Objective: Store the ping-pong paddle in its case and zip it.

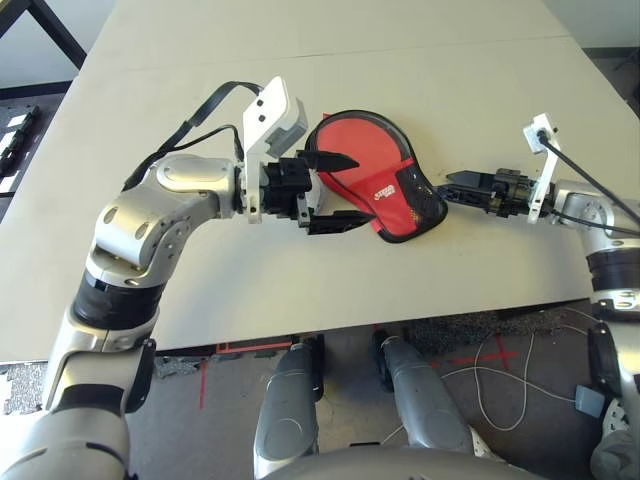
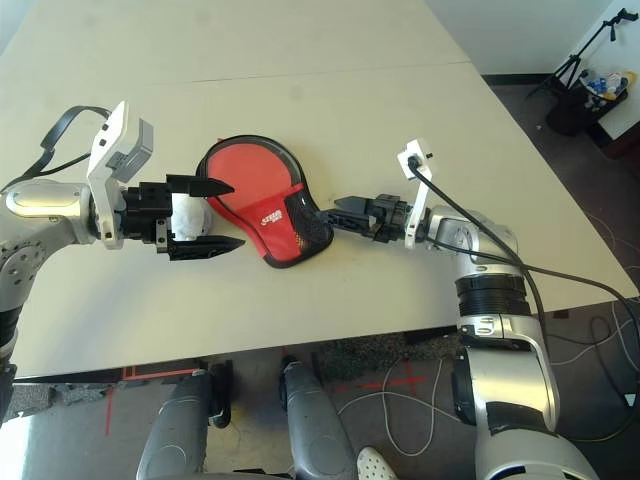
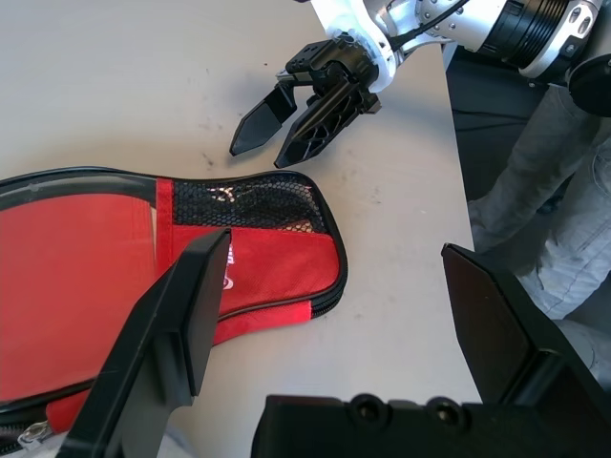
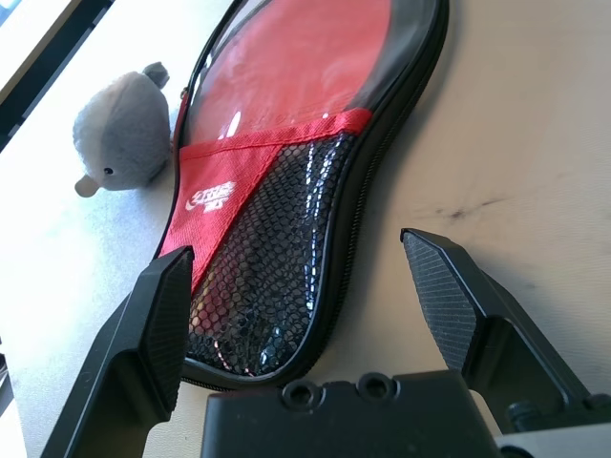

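The case [image 1: 365, 170] lies flat on the table, red with black trim, its mesh pocket [image 4: 277, 286] and white logo toward my right arm. The side of its zipper edge facing my right wrist camera looks closed. The ping-pong paddle is hidden; I cannot tell whether it is inside. My left gripper [image 1: 358, 188] is open at the case's rounded end, its fingers [image 3: 181, 315] reaching over that end. My right gripper [image 2: 335, 210] is open, its tips a short gap from the mesh end and touching nothing. The left wrist view has it as well, as the right gripper [image 3: 263, 143] beyond the case [image 3: 95, 258].
A small greyish-white plush toy [image 2: 188, 215] sits on the table between my left gripper's fingers, beside the case's round end. The table's front edge [image 1: 330, 325] runs close below the case. Bare tabletop [image 1: 330, 60] stretches behind it.
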Robot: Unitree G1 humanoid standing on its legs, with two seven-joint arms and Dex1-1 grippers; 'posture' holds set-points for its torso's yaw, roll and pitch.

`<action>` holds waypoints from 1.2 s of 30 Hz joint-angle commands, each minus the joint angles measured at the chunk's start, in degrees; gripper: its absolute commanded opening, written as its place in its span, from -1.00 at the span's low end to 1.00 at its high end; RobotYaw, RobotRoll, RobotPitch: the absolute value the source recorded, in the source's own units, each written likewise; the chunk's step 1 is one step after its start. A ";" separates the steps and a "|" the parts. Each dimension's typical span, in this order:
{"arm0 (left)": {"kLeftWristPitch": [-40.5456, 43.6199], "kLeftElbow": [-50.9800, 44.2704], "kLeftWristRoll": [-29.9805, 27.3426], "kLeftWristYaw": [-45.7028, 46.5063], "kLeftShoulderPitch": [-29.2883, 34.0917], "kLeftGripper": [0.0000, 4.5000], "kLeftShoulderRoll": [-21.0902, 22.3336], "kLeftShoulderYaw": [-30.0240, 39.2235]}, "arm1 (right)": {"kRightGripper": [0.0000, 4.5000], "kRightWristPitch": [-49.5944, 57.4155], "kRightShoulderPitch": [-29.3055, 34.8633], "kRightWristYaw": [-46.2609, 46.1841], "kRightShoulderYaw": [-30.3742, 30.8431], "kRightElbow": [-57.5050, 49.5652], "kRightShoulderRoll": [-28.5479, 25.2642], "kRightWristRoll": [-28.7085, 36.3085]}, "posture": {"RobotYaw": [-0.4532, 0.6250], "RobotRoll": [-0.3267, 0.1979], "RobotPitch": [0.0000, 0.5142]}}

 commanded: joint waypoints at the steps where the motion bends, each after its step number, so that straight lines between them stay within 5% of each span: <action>1: -0.08 -1.37 0.01 -0.55 1.21 1.00 0.77 -0.22 | 0.99 0.75 0.39 -0.56 1.46 0.10 0.81 -0.79 | -0.16 0.25 0.01; 16: -9.18 3.64 9.52 -2.01 1.03 1.00 2.81 -3.18 | 0.99 3.51 0.49 -1.25 3.78 -0.21 3.08 -1.10 | -0.16 0.25 0.03; 36: -11.22 5.11 12.24 -3.19 1.15 1.00 1.02 -3.28 | 0.99 13.41 -0.14 -4.26 6.48 -4.41 5.91 -0.85 | -0.17 0.25 0.01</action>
